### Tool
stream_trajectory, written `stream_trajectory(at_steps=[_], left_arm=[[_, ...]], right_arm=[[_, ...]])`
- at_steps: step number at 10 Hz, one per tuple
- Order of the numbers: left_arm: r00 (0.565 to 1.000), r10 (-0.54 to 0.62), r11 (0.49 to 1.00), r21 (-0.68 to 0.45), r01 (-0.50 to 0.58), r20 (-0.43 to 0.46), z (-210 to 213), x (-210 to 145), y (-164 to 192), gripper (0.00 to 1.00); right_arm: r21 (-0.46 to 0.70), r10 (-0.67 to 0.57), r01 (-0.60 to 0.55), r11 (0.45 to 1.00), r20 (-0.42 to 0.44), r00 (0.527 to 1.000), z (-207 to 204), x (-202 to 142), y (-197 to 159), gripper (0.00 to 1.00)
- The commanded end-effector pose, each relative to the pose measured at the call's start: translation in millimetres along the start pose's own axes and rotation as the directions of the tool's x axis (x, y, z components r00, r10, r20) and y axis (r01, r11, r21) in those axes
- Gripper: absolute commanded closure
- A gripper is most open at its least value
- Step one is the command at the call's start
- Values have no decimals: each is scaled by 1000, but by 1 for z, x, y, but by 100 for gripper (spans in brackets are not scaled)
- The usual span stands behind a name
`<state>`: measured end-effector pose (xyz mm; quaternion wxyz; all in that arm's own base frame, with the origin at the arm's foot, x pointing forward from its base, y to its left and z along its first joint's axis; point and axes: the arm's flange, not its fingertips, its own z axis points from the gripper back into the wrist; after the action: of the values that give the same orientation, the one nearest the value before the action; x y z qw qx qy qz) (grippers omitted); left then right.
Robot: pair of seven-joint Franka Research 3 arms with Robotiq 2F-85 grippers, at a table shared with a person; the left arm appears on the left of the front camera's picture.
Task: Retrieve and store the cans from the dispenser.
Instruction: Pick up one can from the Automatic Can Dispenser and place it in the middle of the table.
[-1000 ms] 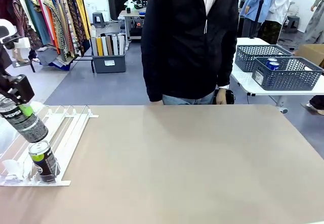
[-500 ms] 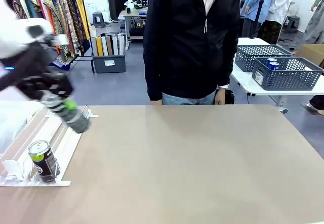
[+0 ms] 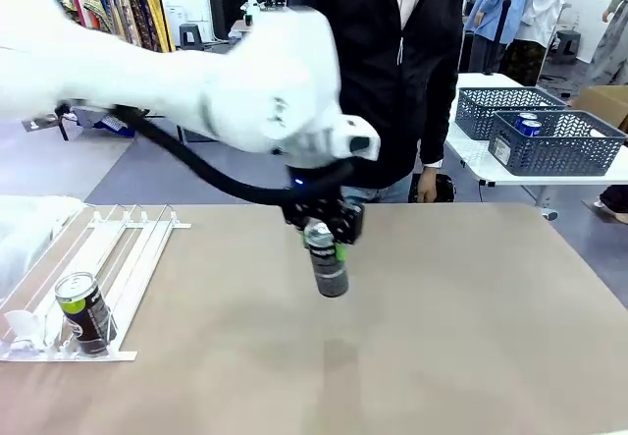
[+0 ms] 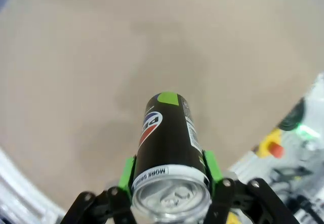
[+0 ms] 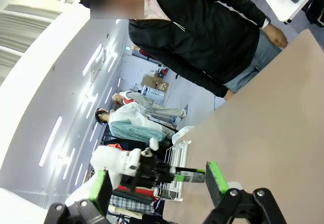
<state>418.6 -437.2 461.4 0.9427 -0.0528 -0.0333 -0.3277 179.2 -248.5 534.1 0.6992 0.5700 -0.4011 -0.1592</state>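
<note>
Hanging over the middle of the table [image 3: 471,307], a dark can [image 3: 330,263] is pinched between the green pads [image 4: 126,173] of the left gripper [image 3: 325,242], whose white arm reaches in from the left side. The can is clear of the tabletop. Its long axis is close to upright, with the silver top up inside the jaws and the bottom tipped slightly to the right. In the left wrist view the pads press on either side of the can near its rim.

A second dark can [image 3: 84,311] stands at the near end of the dispenser [image 3: 128,248], at the table's left edge. A grey lattice basket [image 3: 574,155] holding blue cans [image 3: 528,126] sits on a separate table well off to the right, beyond the far right corner. The held can probably only needs to go down, onto the middle of the table just below. The right gripper [image 5: 158,181] is spread wide with nothing between its fingers, and is likely the nearer one to the basket.
</note>
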Motion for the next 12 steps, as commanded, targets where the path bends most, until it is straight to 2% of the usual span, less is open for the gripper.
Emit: stream_trajectory(at_steps=[1,3,6,7,8,9,12], left_arm=[[999,-40,994,98,43,-30,-8,34,-3,100],[996,-56,992,108,64,-71,-40,40,-2,100],[992,-65,993,90,75,-112,-52,41,0,100],[991,-66,994,83,76,-120,-53,43,1,66],[990,-69,993,82,80,-127,-53,43,0,10],[989,-72,993,84,83,-127,-52,42,-1,0],[992,-68,994,82,77,-108,-47,40,0,0]], right_arm=[[22,25,-25,999,11,1000,-2,2,1,0],[22,25,-25,999,11,1000,-2,2,1,0],[22,25,-25,999,11,1000,-2,2,1,0],[22,25,-25,999,11,1000,-2,2,1,0],[22,25,-25,999,11,1000,-2,2,1,0],[22,25,-25,999,11,1000,-2,2,1,0],[22,25,-25,999,11,1000,-2,2,1,0]])
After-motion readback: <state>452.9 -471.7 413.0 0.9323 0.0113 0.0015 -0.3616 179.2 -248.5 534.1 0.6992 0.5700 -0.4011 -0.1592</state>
